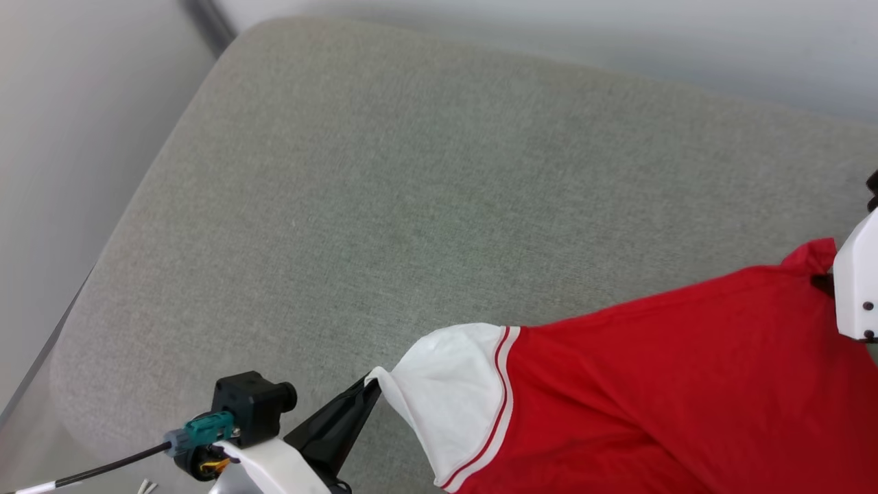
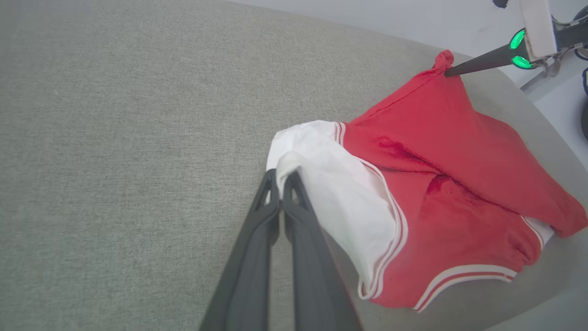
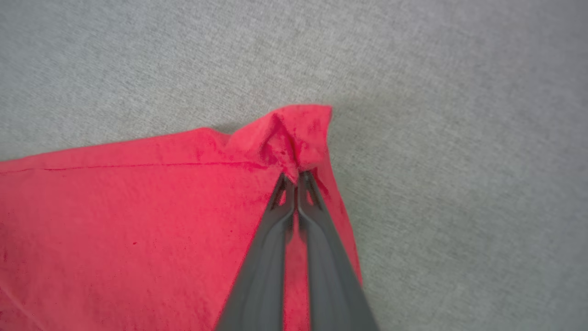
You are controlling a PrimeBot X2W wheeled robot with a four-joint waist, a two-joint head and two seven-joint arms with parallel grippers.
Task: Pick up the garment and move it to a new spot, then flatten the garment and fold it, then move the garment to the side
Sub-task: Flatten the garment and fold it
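The garment [image 1: 672, 384], a red jersey T-shirt with white striped-trim sleeves, lies on the grey cushion at the lower right of the head view. My left gripper [image 1: 372, 382] is shut on the tip of a white sleeve [image 2: 321, 179]; in the left wrist view its fingers [image 2: 280, 177] pinch that white cloth. At the far corner of the red cloth [image 3: 294, 138] my right gripper [image 3: 294, 177] is shut on a bunched corner. In the head view the dark fingertips show there, just left of the right wrist housing [image 1: 857, 281]. From the left wrist view, the right gripper [image 2: 448, 72] pinches that red corner. The chest lettering is hidden.
The grey fabric cushion [image 1: 384, 192] stretches wide to the left and beyond the garment. Its rounded edge [image 1: 103, 261] runs down the left, with pale floor beyond it. A black cable with a teal connector [image 1: 206, 429] hangs by the left wrist.
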